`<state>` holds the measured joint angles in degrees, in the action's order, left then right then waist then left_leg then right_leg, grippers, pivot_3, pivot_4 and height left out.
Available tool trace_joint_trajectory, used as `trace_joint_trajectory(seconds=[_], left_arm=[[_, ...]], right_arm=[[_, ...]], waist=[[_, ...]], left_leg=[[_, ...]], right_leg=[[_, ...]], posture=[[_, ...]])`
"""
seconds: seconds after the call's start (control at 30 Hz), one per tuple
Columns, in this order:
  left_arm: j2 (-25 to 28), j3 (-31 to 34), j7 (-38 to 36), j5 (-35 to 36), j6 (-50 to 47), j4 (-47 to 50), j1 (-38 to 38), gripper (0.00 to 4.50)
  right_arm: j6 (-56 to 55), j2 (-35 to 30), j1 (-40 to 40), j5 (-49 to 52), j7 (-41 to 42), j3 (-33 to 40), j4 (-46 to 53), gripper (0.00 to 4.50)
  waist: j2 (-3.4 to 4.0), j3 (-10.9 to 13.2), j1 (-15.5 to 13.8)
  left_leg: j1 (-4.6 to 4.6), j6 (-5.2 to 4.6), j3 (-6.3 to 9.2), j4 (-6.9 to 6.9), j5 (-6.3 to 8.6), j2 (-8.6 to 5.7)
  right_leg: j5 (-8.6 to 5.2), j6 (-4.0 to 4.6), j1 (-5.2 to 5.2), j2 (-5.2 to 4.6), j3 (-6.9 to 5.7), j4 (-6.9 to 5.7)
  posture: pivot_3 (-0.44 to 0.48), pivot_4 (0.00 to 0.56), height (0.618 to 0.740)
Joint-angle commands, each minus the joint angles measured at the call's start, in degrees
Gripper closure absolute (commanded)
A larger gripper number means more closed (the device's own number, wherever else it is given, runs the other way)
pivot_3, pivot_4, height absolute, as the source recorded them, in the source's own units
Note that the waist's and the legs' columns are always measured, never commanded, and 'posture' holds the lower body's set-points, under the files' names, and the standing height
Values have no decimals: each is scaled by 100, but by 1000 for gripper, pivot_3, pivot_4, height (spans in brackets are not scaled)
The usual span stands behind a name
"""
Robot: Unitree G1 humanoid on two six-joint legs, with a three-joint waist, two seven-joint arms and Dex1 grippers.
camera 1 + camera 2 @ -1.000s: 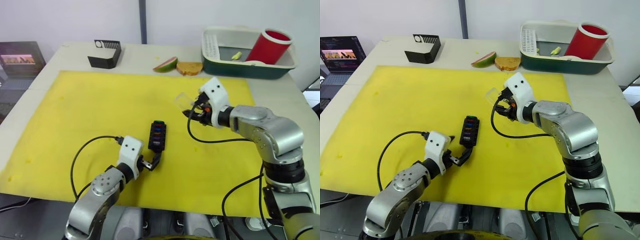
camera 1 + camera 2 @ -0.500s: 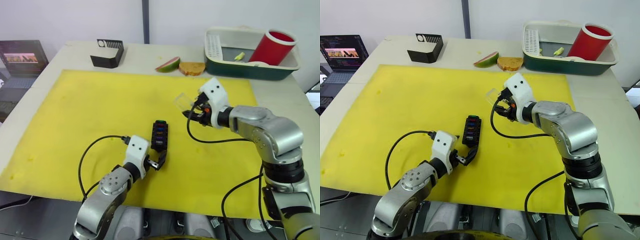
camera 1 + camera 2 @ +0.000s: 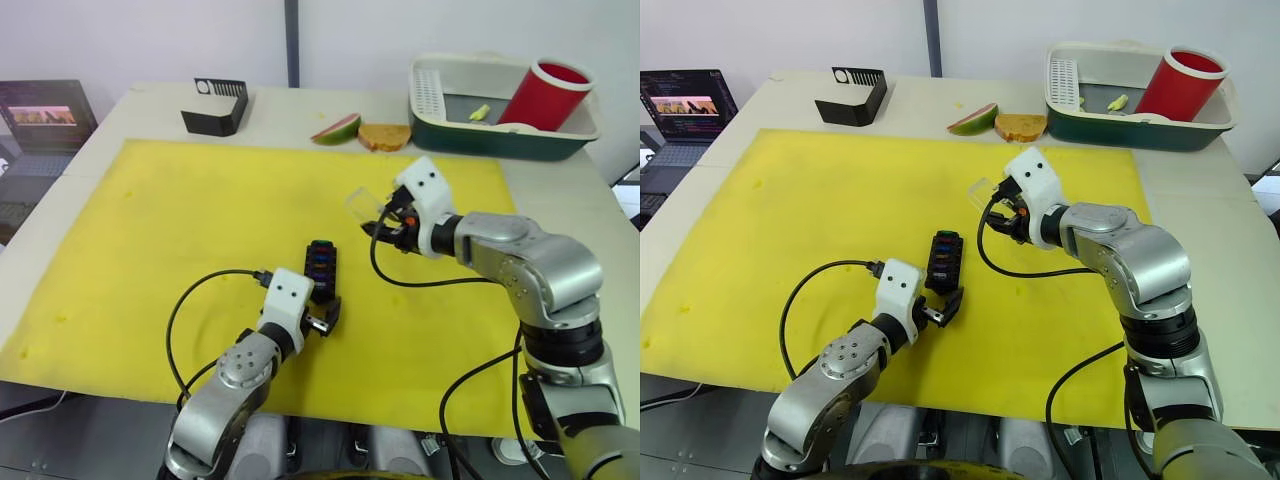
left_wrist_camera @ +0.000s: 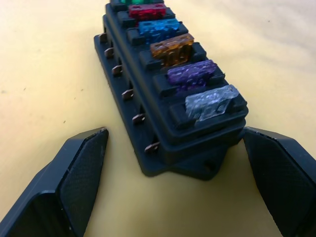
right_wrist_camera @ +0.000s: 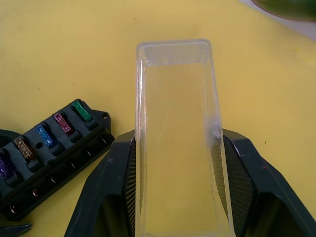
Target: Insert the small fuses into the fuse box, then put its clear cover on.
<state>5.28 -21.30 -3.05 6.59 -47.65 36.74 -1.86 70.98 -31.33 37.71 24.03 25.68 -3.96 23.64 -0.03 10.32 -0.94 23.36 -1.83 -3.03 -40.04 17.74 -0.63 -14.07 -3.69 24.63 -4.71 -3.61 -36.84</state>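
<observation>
The right claw (image 3: 997, 207) is gripping the clear cover (image 5: 177, 133), light, slippery, by its long sides; the left claw (image 4: 175, 182) is standing open around the fuse box (image 4: 168, 94).

A yellow mat (image 3: 190, 220) covers the table (image 3: 560, 190). Beyond its far edge lie a black slotted holder (image 3: 214, 106), a mango slice (image 3: 334, 129) touching a bread piece (image 3: 384, 136), and a green-and-white tray (image 3: 500, 140) holding a red cup (image 3: 547, 92). A laptop (image 3: 40, 120) sits at the far left.
</observation>
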Motion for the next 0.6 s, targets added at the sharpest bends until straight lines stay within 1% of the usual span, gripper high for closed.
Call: trace_joint_trajectory(seconds=[0.03,0.13,0.17,0.23,0.3,0.33,0.5,0.6], left_arm=[[-60,-37,86,-163,148,-344,89,0],[-62,109,62,-188,271,-461,113,0],[-55,130,57,-205,319,-500,121,257],[-55,182,46,-204,401,-546,99,915],[-61,214,51,-221,480,-569,90,1830],[-29,242,31,-227,479,-551,84,2003],[256,523,-243,-89,504,-384,-74,2003],[639,669,-900,253,577,-423,-6,2003]], right_arm=[[-124,-11,54,16,-10,66,250,2798],[-203,-52,51,-34,-1,58,203,2798],[-225,-67,55,-40,10,69,181,2798],[-260,-101,71,-53,20,84,163,2798],[-303,-131,86,-71,30,83,123,2798],[-327,-139,99,-79,37,77,101,2798],[-421,-152,83,-106,27,88,54,2798],[-475,-101,59,-136,-16,63,22,2798]], waist=[[0,0,6],[0,0,14],[0,0,15],[0,0,16],[0,0,17],[0,0,17],[0,0,41],[0,0,75]], left_leg=[[-1,0,0,0,0,0],[-2,0,0,0,0,0],[-2,0,0,0,0,0],[-2,0,0,0,0,0],[-2,0,0,0,0,0],[-2,0,0,0,0,0],[-3,0,0,1,0,2],[-4,1,0,3,0,3]], right_leg=[[0,0,0,0,0,-1],[0,0,0,1,0,-2],[0,0,0,1,0,-2],[0,0,0,1,0,-2],[0,0,0,1,0,-2],[0,0,0,1,0,-2],[0,0,1,2,0,-3],[0,0,4,3,0,-7]], posture=[[0,150,740],[0,150,740],[0,150,740],[0,150,740],[0,150,740],[0,150,740],[0,150,740],[0,150,740]])
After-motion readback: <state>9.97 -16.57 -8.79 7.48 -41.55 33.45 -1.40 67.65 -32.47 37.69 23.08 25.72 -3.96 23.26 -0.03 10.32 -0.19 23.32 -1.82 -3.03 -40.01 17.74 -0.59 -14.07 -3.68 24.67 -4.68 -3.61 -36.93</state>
